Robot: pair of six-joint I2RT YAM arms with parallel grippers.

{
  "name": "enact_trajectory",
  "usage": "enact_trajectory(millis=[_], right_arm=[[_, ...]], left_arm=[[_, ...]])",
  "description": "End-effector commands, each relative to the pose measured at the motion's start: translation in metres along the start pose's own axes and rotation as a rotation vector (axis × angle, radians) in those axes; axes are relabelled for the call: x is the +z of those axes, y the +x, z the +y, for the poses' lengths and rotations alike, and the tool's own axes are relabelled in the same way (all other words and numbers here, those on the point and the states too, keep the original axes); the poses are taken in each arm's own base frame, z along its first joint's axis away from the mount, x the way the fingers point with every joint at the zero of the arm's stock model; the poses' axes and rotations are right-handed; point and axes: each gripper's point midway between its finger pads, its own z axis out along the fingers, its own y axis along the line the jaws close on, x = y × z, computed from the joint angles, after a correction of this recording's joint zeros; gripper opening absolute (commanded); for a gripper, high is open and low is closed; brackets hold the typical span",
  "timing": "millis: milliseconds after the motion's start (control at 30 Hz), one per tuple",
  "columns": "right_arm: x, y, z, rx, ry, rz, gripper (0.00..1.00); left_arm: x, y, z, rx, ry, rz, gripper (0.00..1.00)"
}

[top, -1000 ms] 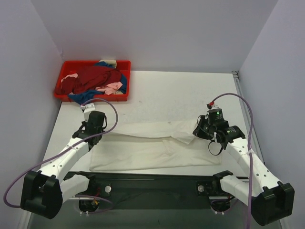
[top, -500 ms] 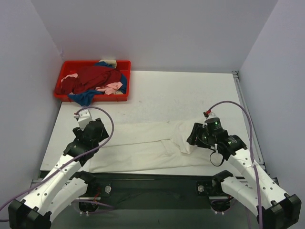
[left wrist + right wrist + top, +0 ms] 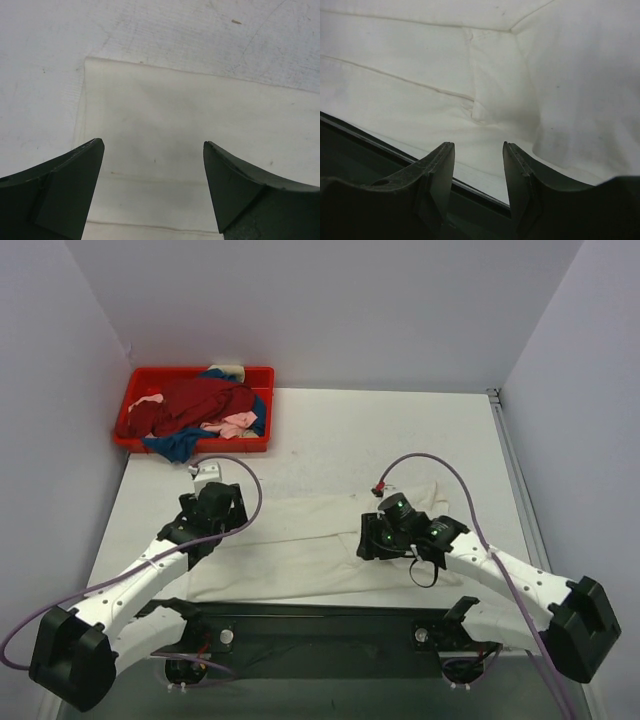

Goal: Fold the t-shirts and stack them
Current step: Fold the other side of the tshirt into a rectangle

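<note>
Far beyond the left pincer [image 3: 218,508] and to its left, a red plastic tray [image 3: 150,377] holds a heap of soft cloth: a dark red t-shirt [image 3: 200,400], a blue t-shirt [image 3: 175,445] and a pale pink t-shirt [image 3: 238,423]. The left pincer hangs over the left end of the large cream-white t-shirt [image 3: 300,550], which lies flat on the white table [image 3: 380,440]. Its fingers [image 3: 75,185] are spread wide, holding nothing. The right pincer [image 3: 378,538] sits low over the shirt's near hem, fingers slightly parted with nothing between them. A raised fold lies just to its right.

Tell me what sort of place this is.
Probably a robot test cell in a lab, not a home: plain walls box in a white table, two robot arms are bolted at its near edge, and a red tray holds crumpled shirts.
</note>
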Motion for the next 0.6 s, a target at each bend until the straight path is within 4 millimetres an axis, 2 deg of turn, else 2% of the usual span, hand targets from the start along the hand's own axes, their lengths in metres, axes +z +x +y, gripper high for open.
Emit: enact_trajectory(millis=[0,100,200,300,567], right_arm=[[0.015,-0.003,0.015,-0.016,-0.02,0.01,0.44],[0.032,0.002,0.004,-0.01,0.057,0.06,0.44],[0.04,0.001,-0.009,0.006,0.128,0.07,0.44],[0.044,-0.003,-0.023,0.022,0.188,0.072,0.43],[0.04,-0.009,-0.054,0.017,0.348,0.057,0.43]], left_arm=[[0.002,-0.031,-0.02,-0.012,0.081,-0.084,0.92],[0.008,-0.032,-0.014,-0.02,0.091,-0.074,0.92],[0.012,-0.032,-0.006,-0.051,0.094,-0.069,0.92],[0.013,-0.031,-0.002,-0.072,0.108,-0.072,0.93],[0.017,-0.028,0.003,-0.093,0.109,-0.068,0.94]])
